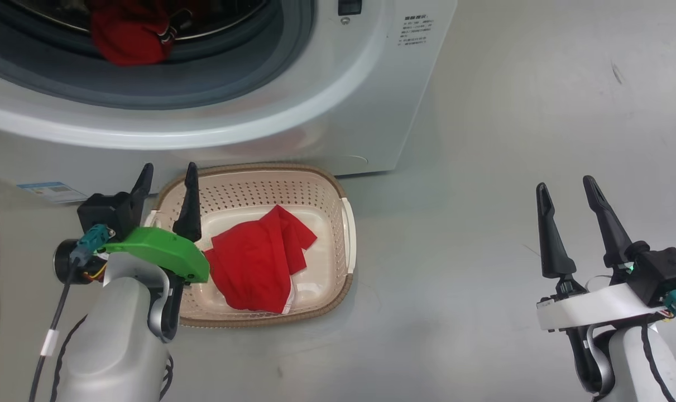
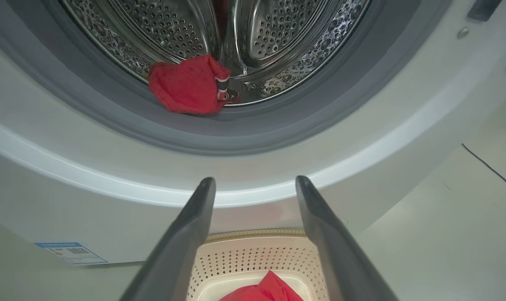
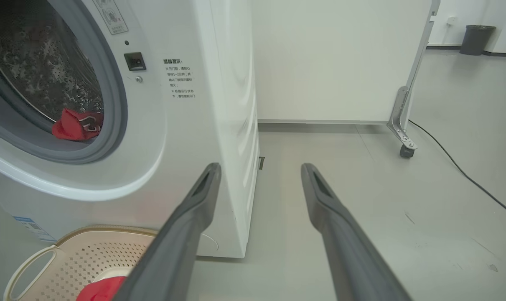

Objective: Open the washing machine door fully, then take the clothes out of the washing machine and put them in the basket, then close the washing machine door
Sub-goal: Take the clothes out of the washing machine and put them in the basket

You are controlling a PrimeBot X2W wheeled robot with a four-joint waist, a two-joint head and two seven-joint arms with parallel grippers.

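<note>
Basket: one red garment inside.
Drum: second red garment at front lip.
Left gripper: spread, empty.
Right gripper: spread, empty.

1. Floor: smooth pale grey, slightly glossy; on my head feed I note a dark scuff to the right of the machine.
2. Washing machine: white, standing directly on the floor, its base flush to it.
3. Basket: cream, perforated, brown rim; it sits on the floor just in front of the machine's base.
4. Partition: white panel behind the machine, resting on a caster.
5. Cable: black, lying loose across the floor from near the caster.
6. Bin: dark, on the floor by the far wall. I cannot make out more of it.
</note>
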